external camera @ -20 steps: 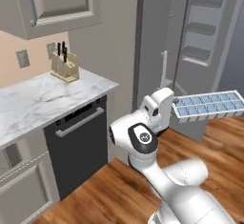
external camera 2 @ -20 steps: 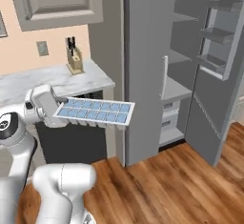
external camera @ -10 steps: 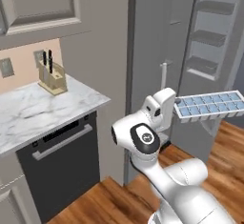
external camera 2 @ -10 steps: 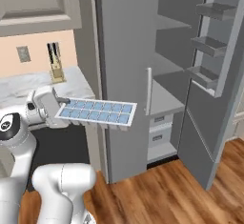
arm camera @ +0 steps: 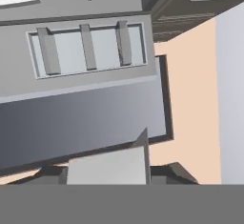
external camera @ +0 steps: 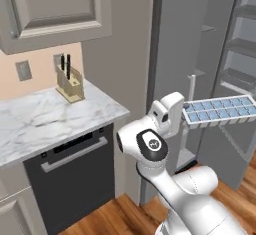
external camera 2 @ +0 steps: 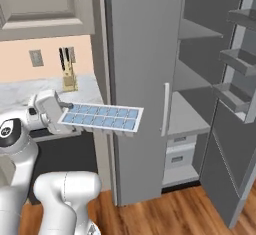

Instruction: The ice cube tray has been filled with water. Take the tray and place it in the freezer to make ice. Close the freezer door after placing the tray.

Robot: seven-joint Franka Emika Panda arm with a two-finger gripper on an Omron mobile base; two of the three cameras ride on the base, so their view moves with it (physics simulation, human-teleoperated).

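Holding the ice cube tray (external camera 2: 101,117) level by 1 short end, my gripper (external camera 2: 64,112) is clamped on it so the water (external camera 2: 105,116) shouldn't spill; I'm keeping it in the air, short of the freezer (external camera 2: 192,106), whose freezer door (external camera 2: 235,129) stands open.

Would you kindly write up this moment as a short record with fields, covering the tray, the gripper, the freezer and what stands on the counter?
ice cube tray: held level in the air at one short end, blue cells facing up
gripper: shut on the tray's end
freezer: interior open to view, shelves bare, tray not yet inside
freezer door: swung open, shelves on its inner side
knife block: upright on the marble counter, near the wall
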